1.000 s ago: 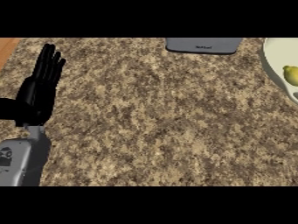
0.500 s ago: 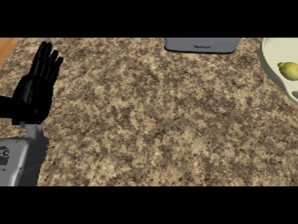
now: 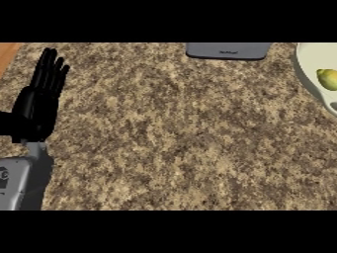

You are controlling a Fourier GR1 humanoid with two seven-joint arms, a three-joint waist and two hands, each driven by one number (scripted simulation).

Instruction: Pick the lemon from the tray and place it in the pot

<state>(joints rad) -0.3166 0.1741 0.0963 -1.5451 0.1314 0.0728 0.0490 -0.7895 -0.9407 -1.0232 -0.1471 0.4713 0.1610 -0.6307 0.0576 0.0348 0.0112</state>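
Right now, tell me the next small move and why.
Probably bring the right hand into view toward the lemon: it lies untouched in the white tray at the right edge, and only the left hand shows, resting open far off at the left.

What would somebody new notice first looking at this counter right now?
Probably the black left hand, open with fingers straight, at the view's left over the speckled counter. Next, the yellow lemon lying in the pale tray at the right edge. A grey object sits at the top edge, cut off; the right hand is out of view.
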